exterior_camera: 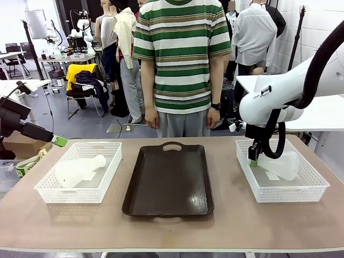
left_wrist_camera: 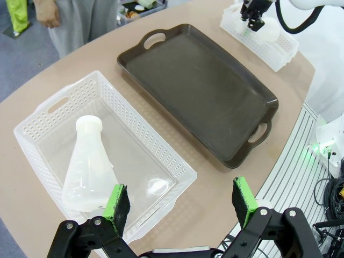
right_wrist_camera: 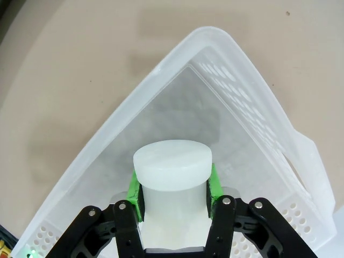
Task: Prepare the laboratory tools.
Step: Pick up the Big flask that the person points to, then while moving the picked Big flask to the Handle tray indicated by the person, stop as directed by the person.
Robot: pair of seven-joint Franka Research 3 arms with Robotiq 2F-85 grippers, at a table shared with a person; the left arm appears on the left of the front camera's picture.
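Right gripper point(right_wrist_camera: 172, 188): we are clamping its green pads point(right_wrist_camera: 134, 193) on the neck of the right flask point(right_wrist_camera: 171, 161), inside the right basket point(right_wrist_camera: 252, 102).
Left gripper point(left_wrist_camera: 180, 201): we are hovering it over the left basket point(left_wrist_camera: 37, 126), jaws spread wide, gripping nothing.
Left flask point(left_wrist_camera: 88, 172): we are seeing it lying on its side in the left basket, untouched.
Dark tray point(exterior_camera: 169, 183): sitting between the two baskets.

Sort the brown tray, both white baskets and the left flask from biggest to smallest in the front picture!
1. brown tray
2. left basket and right basket: they look alike, so a tie
3. left flask
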